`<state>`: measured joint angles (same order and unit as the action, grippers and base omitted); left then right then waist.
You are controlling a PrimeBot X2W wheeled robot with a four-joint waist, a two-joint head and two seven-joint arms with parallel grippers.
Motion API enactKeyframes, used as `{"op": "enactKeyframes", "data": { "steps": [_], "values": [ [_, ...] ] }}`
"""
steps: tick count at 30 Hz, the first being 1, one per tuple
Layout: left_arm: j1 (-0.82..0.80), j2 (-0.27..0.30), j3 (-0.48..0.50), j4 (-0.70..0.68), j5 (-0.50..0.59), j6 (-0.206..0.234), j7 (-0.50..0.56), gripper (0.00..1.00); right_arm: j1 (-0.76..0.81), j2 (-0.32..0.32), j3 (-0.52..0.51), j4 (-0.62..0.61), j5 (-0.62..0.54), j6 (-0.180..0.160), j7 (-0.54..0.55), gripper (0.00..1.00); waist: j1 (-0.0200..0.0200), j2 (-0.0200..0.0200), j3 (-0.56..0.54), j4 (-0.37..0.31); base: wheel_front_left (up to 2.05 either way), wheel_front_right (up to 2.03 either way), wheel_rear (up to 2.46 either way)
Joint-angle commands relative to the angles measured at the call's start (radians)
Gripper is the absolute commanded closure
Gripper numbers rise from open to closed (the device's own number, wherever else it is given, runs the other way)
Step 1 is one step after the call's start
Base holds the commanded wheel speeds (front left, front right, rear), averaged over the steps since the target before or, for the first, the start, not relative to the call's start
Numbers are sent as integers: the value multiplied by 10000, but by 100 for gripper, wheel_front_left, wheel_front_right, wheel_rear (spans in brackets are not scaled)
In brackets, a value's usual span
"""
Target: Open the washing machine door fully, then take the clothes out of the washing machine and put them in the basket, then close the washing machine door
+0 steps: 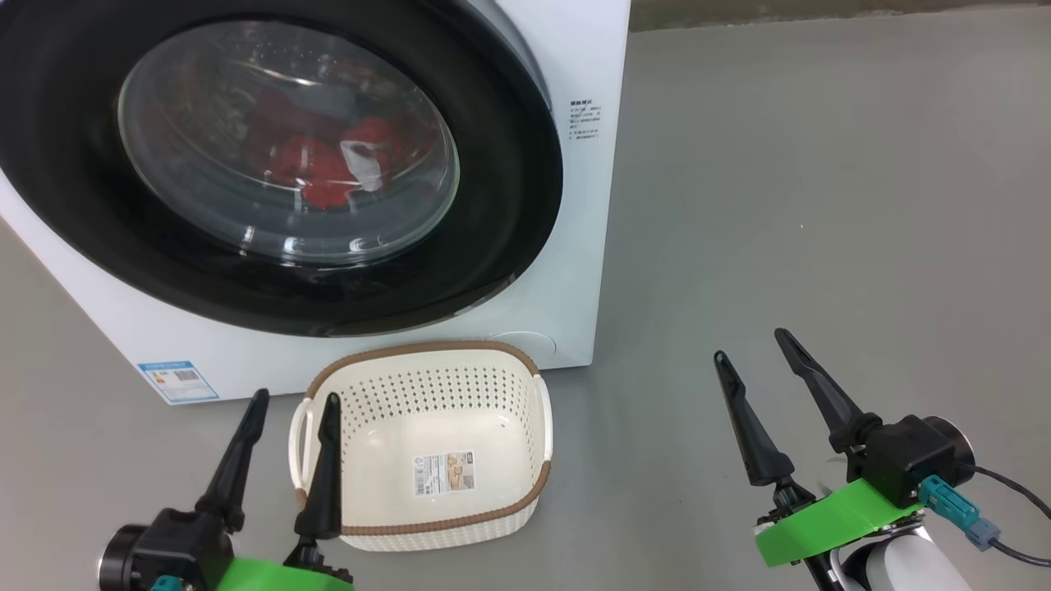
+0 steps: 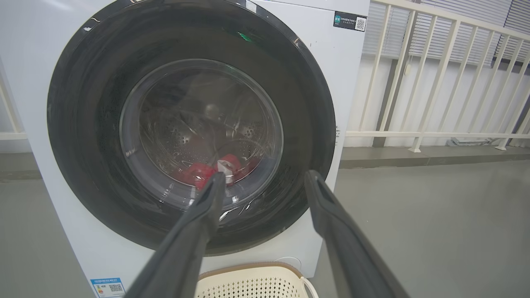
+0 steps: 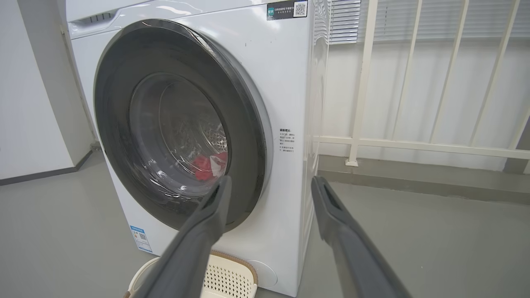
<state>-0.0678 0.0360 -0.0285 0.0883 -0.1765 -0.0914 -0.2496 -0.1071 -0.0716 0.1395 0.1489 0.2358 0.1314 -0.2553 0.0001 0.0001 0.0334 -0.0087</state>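
Note:
The white washing machine (image 1: 575, 271) (image 2: 348, 70) (image 3: 285, 82) stands with its black-rimmed door (image 1: 509, 189) (image 2: 83, 124) (image 3: 244, 136) against the front; a narrow gap shows along its right edge. Red clothes (image 1: 316, 160) (image 2: 201, 171) (image 3: 203, 165) with a white piece lie inside behind the glass. The cream basket (image 1: 460, 386) (image 2: 252, 283) (image 3: 225, 277) sits on the floor just in front of the machine, with only a sticker on its floor. My left gripper (image 1: 297, 397) (image 2: 265, 179) is open by the basket's left handle. My right gripper (image 1: 751, 342) (image 3: 269, 183) is open over bare floor to the right.
Grey floor (image 1: 821, 205) stretches to the right of the machine. A white railing (image 2: 434, 82) (image 3: 414, 140) runs along the wall behind and beside the machine. A white wall (image 3: 29, 103) stands to the machine's left.

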Motion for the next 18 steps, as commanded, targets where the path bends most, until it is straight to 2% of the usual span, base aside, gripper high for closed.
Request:
{"op": "enactKeyframes", "data": {
  "steps": [1,2,3,5,7,8,9,18],
  "values": [
    [-224,143,331,-230,79,4,-122,0,-230,-28,164,-251,-123,-7,-65,0,0,-1,-30,-4,0,0,0],
    [-205,143,337,-225,78,-1,-122,0,-216,-14,151,-250,-122,-7,-65,0,0,-1,-51,-4,0,0,0],
    [-186,143,345,-225,77,-4,-122,0,-207,1,147,-241,-124,-7,-65,9,0,-1,-65,-5,0,0,0],
    [-160,143,350,-227,74,-9,-122,0,-205,36,144,-206,-58,-7,-65,53,0,-1,-81,4,0,0,0],
    [-156,143,340,-235,68,-12,-122,0,-242,69,113,-134,79,-7,-65,74,0,-1,-69,19,0,0,0],
    [-160,143,330,-243,65,-13,-122,0,-275,85,98,-99,185,-7,-65,93,0,-1,-54,27,0,0,0],
    [-167,143,317,-253,64,-13,-122,0,-318,97,99,-64,278,-7,-65,100,0,-1,-32,37,0,0,0],
    [-494,143,19,-378,-45,72,-122,0,-1494,204,-187,691,3373,-7,-65,100,0,-1,723,285,0,0,0]
  ]
}}
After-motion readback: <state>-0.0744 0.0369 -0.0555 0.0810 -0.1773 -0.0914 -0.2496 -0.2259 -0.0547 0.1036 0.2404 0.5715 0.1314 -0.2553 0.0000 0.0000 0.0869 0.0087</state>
